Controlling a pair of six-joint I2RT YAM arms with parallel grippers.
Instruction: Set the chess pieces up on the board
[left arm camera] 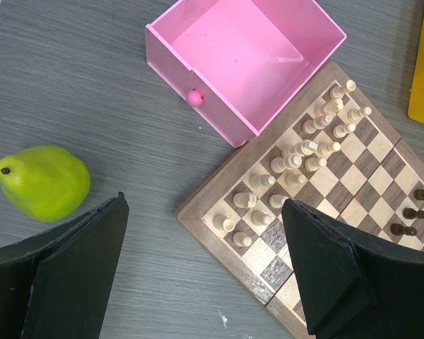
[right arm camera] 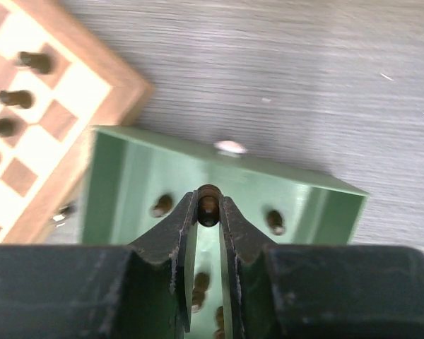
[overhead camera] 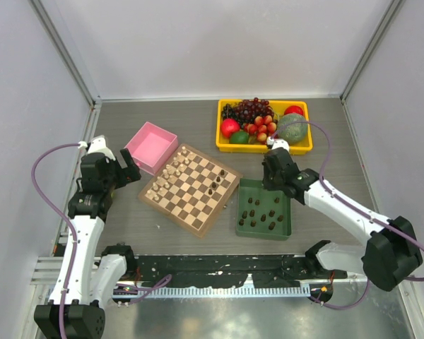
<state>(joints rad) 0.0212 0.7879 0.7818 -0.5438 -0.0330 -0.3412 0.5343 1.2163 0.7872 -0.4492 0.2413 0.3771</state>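
The board (overhead camera: 172, 214) lies at the table's middle, with cream pieces (overhead camera: 171, 171) along its far-left side and four dark chess pieces (overhead camera: 213, 185) near its right side. Several more dark pieces (overhead camera: 261, 212) stand in a green tray (overhead camera: 263, 235) to its right. My right gripper (overhead camera: 272, 183) hangs over the tray's far part. In the right wrist view it (right arm camera: 209, 206) is shut on one dark piece (right arm camera: 209, 210), held above the tray floor (right arm camera: 127, 183). My left gripper (overhead camera: 132, 171) is open and empty (left arm camera: 205, 212) over the table by the board's left corner (left arm camera: 198, 215).
A pink open box (overhead camera: 150, 147) stands just beyond the board's left corner. A green pear (left arm camera: 42, 182) lies on the table left of my left gripper. A yellow bin (overhead camera: 219, 127) of fruit stands at the back, behind the green tray.
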